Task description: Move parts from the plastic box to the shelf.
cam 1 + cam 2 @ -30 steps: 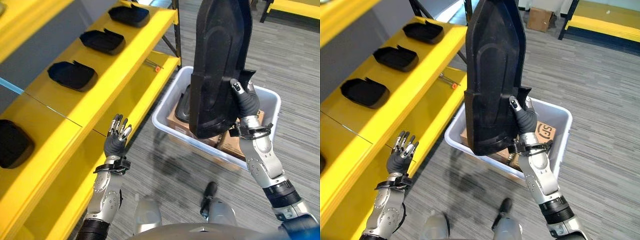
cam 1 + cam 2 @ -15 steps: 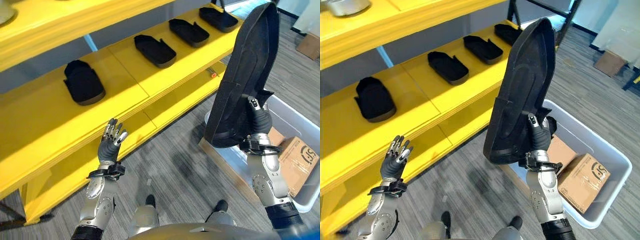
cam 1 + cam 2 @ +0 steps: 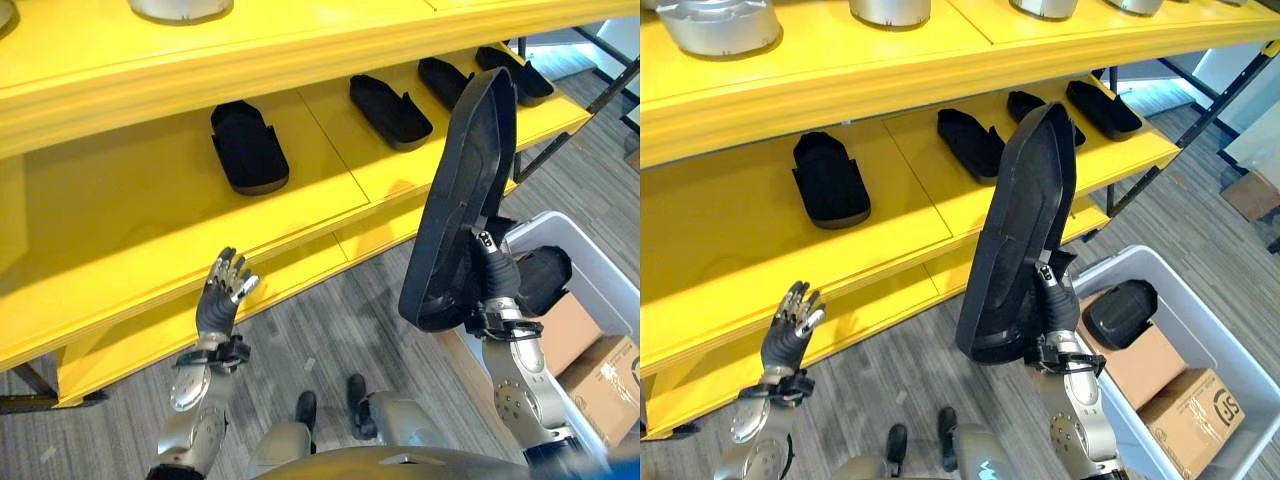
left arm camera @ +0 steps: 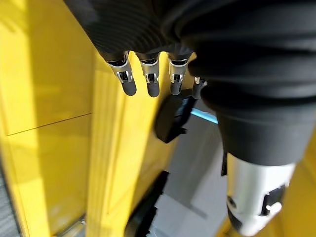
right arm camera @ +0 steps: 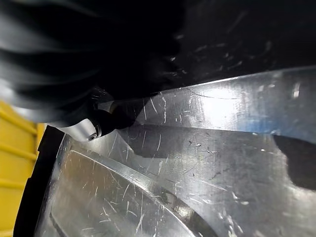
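The right hand (image 3: 493,285) grips a long black part (image 3: 462,200) near its lower end, fingers curled round its edge, and holds it upright in the air between the plastic box (image 3: 585,262) and the yellow shelf (image 3: 150,215). The part's top reaches up in front of the shelf's middle board, but it touches nothing; it stands off the board's front edge and has not been laid down.

The left hand (image 3: 224,294) is raised near the front edge of the lower board, fingers straight and loosely spread, holding nothing. In the left wrist view its fingers (image 4: 148,81) point toward the yellow boards, and nothing lies between them.

On the middle board several black parts already lie in a row: one (image 3: 247,147) toward the left, another (image 3: 390,99) further right, and more (image 3: 1098,105) toward the right end. These look like finished placements, so the task seems well under way. A bare stretch of board lies left of the leftmost part and could take the one now carried.

In the plastic box at least one more black part (image 3: 1121,311) rests beside cardboard boxes (image 3: 1193,414). So the part in hand has yet to be set down, and at least one more trip appears to remain.
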Robot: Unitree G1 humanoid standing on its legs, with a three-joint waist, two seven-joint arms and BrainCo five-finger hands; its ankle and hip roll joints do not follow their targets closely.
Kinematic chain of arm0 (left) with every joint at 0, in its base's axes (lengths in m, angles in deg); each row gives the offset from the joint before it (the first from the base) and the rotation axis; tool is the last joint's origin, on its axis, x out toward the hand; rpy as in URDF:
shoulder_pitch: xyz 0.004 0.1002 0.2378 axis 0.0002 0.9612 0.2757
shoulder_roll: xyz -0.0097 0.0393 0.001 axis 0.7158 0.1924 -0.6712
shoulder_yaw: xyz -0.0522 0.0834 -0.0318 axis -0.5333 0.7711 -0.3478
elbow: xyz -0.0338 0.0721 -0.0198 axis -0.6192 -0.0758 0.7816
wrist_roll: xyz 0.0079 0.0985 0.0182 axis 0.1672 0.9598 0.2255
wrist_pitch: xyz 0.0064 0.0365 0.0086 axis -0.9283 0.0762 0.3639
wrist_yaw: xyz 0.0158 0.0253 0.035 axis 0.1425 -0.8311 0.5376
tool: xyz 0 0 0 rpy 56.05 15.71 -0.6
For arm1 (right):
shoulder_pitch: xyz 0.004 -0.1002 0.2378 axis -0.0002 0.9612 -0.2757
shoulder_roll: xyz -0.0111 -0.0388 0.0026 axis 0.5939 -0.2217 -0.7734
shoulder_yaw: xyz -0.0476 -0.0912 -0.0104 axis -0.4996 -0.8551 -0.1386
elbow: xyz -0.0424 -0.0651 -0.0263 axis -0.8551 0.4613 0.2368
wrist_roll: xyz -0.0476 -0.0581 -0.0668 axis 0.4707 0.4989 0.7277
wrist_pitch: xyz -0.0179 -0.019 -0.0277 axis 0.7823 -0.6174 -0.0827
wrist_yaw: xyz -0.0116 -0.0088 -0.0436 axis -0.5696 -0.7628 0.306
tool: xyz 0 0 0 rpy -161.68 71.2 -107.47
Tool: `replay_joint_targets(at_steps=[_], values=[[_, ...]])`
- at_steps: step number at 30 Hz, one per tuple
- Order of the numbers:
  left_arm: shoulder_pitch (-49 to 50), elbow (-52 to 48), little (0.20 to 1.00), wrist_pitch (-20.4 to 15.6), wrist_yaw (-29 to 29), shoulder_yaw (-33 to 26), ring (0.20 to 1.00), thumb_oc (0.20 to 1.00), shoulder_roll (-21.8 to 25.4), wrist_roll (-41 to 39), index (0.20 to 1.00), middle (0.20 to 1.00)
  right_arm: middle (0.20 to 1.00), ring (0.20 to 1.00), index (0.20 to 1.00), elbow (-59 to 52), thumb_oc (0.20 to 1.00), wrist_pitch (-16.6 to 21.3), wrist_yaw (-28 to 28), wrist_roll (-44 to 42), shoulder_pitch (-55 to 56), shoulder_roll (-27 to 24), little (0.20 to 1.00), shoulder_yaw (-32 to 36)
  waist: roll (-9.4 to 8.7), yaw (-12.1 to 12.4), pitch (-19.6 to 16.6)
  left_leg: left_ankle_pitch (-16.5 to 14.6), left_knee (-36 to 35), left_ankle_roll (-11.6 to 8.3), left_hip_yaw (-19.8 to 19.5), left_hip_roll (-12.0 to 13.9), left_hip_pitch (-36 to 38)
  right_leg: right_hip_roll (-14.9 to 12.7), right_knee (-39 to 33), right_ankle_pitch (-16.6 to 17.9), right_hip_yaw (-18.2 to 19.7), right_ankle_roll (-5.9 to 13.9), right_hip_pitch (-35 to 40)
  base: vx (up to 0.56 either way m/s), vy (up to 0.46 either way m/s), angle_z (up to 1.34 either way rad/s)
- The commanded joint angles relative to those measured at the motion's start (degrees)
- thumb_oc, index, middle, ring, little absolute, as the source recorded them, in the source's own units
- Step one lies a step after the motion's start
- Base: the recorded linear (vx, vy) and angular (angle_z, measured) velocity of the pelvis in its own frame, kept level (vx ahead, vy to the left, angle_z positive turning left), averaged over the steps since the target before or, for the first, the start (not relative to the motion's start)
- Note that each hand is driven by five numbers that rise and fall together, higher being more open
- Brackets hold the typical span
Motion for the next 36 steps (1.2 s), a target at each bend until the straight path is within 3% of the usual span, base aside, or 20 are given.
replay_joint_targets(at_steps=[1, 3, 6, 9, 10, 11, 12, 13, 14, 16, 18, 20, 24, 28, 30, 31, 36], values=[[-3.12, -4.36, 1.000, -3.16, -1.11, -1.83, 1.000, 1.000, 2.33, 1.35, 1.000, 1.000, 0.200, 0.200, 0.200, -4.29, 0.200, 4.39, -1.58, -1.07, -5.93, -1.48, 0.200, 0.30, -0.84, 0.88, -1.92, 0.44, 1.41, -1.61, 1.03, -1.62, -1.14, -0.18, -3.84, 4.30, 6.01, 5.69, 3.37, -0.01, -0.060, 0.54], [-1.56, -5.22, 1.000, -3.25, -0.80, -2.86, 1.000, 1.000, 1.20, -0.03, 1.000, 1.000, 0.200, 0.200, 0.200, -4.15, 0.200, 3.99, -1.62, -1.11, -6.10, -2.30, 0.200, 0.08, -0.50, 2.01, -2.45, 0.39, 1.40, -1.82, 1.68, -1.44, -1.25, -1.10, -5.43, 4.64, 4.15, 6.03, 4.48, 0.01, -0.099, 0.50], [-1.28, -5.09, 1.000, -2.79, -1.69, -2.57, 1.000, 1.000, 0.62, -0.28, 1.000, 1.000, 0.200, 0.200, 0.200, -4.16, 0.200, 3.82, -1.74, -1.35, -5.17, -2.98, 0.200, 0.79, -0.15, 1.78, -2.93, -0.64, 3.82, -2.33, 1.74, -1.74, -1.65, -0.94, -6.59, 4.22, 3.99, 5.28, 6.02, 0.03, -0.083, 0.15], [-1.47, -5.41, 1.000, -2.75, -2.45, -2.00, 1.000, 1.000, 0.47, -0.58, 1.000, 1.000, 0.200, 0.200, 0.200, -4.49, 0.200, 3.82, -2.51, -1.82, -4.60, -4.50, 0.200, 1.59, 0.01, 1.52, -1.34, -2.92, 13.07, -4.17, 2.12, -3.19, -4.67, -2.08, -5.88, 3.85, 2.26, 4.38, 6.54, -0.04, -0.059, 0.43], [-1.79, -5.32, 1.000, -2.70, -2.33, -1.78, 1.000, 1.000, 0.32, -0.82, 1.000, 1.000, 0.200, 0.200, 0.200, -4.51, 0.200, 3.90, -2.38, -1.79, -4.98, -4.92, 0.200, 1.72, 0.13, 1.32, -0.67, -3.55, 15.37, -4.72, 3.08, -2.29, -5.59, -2.51, -5.07, 3.51, 1.85, 4.20, 6.30, -0.11, 0.043, 0.43], [-2.01, -5.39, 1.000, -2.55, -2.15, -1.86, 1.000, 1.000, 0.10, -1.07, 1.000, 1.000, 0.200, 0.200, 0.200, -4.24, 0.200, 3.98, -1.86, -1.80, -5.86, -5.10, 0.200, 1.60, -0.23, 0.91, 0.03, -4.41, 16.61, -5.18, 5.02, 1.68, -5.60, -3.61, -2.88, 3.04, 1.63, 4.16, 5.73, -0.09, 0.051, 0.43], [-2.00, -5.41, 1.000, -2.54, -2.14, -1.87, 1.000, 1.000, 0.08, -1.06, 1.000, 1.000, 0.200, 0.200, 0.200, -4.23, 0.200, 3.99, -1.85, -1.79, -5.87, -5.11, 0.200, 1.58, -0.15, 1.00, 0.19, -4.63, 16.77, -5.22, 5.09, 1.80, -5.44, -3.49, -2.72, 2.91, 1.70, 4.12, 5.84, -0.09, 0.116, 0.40], [-1.33, -6.20, 1.000, -2.54, -1.78, -2.24, 1.000, 1.000, -0.09, -0.89, 1.000, 1.000, 0.200, 0.200, 0.200, -4.25, 0.200, 3.73, -2.21, -2.38, -6.04, -4.84, 0.200, 0.80, -0.38, 1.14, -0.04, -2.92, 15.56, -5.56, 3.86, 6.44, -4.39, -4.30, -0.72, 2.12, 2.22, 4.35, 4.98, -0.04, 0.096, 0.35], [-1.16, -6.43, 1.000, -2.42, -1.66, -2.37, 1.000, 1.000, -0.15, -0.98, 1.000, 1.000, 0.200, 0.200, 0.200, -4.22, 0.200, 3.68, -2.22, -2.54, -5.78, -4.81, 0.200, 0.84, -0.22, 0.96, -0.15, -1.77, 14.40, -5.84, 3.94, 8.71, -3.54, -4.59, -0.05, 1.44, 2.02, 4.44, 4.64, -0.08, 0.163, 0.31], [-2.05, -6.63, 1.000, -2.50, -1.05, -2.03, 1.000, 1.000, -0.11, -1.35, 1.000, 1.000, 0.200, 0.200, 0.200, -3.48, 0.200, 4.07, -1.58, -2.60, -6.46, -4.88, 0.200, 0.17, 0.96, 0.16, -0.38, 4.63, 9.32, -7.28, 4.06, 16.56, -2.54, -5.91, 3.30, 0.01, 1.04, 4.96, 1.74, -0.08, 0.184, 0.11], [-3.48, -6.26, 1.000, -2.56, -0.17, -1.48, 1.000, 1.000, 0.06, -1.50, 1.000, 1.000, 0.200, 0.200, 0.200, -3.04, 0.200, 4.57, -0.43, -2.36, -6.75, -4.82, 0.200, 0.11, 2.71, -0.69, -0.54, 10.46, 3.34, -9.01, 5.58, 22.39, -2.11, -6.98, 7.47, -1.63, -0.13, 5.50, -1.11, -0.08, 0.245, 0.35], [-5.12, -5.22, 1.000, -2.00, -0.10, -0.38, 1.000, 1.000, 0.58, -1.71, 1.000, 1.000, 0.200, 0.200, 0.200, -2.75, 0.200, 4.71, 0.51, -2.30, -6.77, -4.76, 0.200, 0.13, 5.02, -1.11, 0.09, 14.78, -0.74, -11.62, 8.79, 25.20, -2.10, -8.50, 11.92, -3.20, -2.08, 6.64, -3.21, -0.03, 0.316, 0.53], [-4.07, -5.56, 1.000, -1.67, -0.93, -0.52, 1.000, 1.000, 0.97, -2.13, 1.000, 1.000, 0.200, 0.200, 0.200, -2.61, 0.200, 4.35, -0.14, -2.50, -6.31, -4.01, 0.200, -0.54, 6.30, -0.20, 0.90, 10.99, -0.99, -12.35, 8.91, 23.70, -1.37, -10.24, 13.70, -3.28, -1.98, 7.92, -3.22, 0.03, 0.214, 0.28], [-5.45, -5.23, 1.000, -2.27, -0.27, -0.42, 1.000, 1.000, 1.97, -2.14, 1.000, 1.000, 0.200, 0.200, 0.200, -0.59, 0.200, 3.69, 0.14, -3.02, -6.98, -2.40, 0.200, -2.23, 5.17, 1.06, 3.29, 5.99, 7.10, -12.06, 8.27, 19.97, -5.08, -14.74, 11.63, -1.57, -3.11, 9.70, -0.33, 0.01, 0.175, 0.26], [-5.58, -5.13, 1.000, -2.35, -0.22, -0.39, 1.000, 1.000, 2.15, -2.19, 1.000, 1.000, 0.200, 0.200, 0.200, -0.23, 0.200, 3.48, 0.14, -2.90, -7.23, -2.35, 0.200, -2.56, 4.99, 1.05, 3.64, 5.06, 8.38, -11.97, 8.12, 19.38, -5.42, -15.33, 11.29, -1.34, -3.29, 9.94, 0.18, 0.02, 0.147, 0.44], [-6.56, -4.80, 1.000, -2.64, 0.16, -0.23, 1.000, 1.000, 2.55, -2.20, 1.000, 1.000, 0.200, 0.200, 0.200, 1.38, 0.200, 2.39, 0.33, -0.35, -8.25, -2.46, 0.200, -4.45, 4.59, 1.59, 4.57, 2.59, 11.63, -11.88, 8.05, 17.40, -6.63, -17.04, 10.08, -0.65, -3.26, 10.68, 1.54, 0.02, 0.170, 0.30], [-8.15, -4.60, 1.000, -3.24, 0.62, -0.42, 1.000, 1.000, 3.43, -1.84, 1.000, 1.000, 0.200, 0.200, 0.200, -1.24, 0.200, 1.49, -1.59, 5.73, -11.22, -4.18, 0.200, -9.25, 3.37, 2.58, 5.05, -0.72, 17.39, -11.63, 7.60, 14.74, -9.70, -19.67, 8.17, 0.31, -3.48, 11.50, 3.17, 0.02, 0.148, 0.01]])
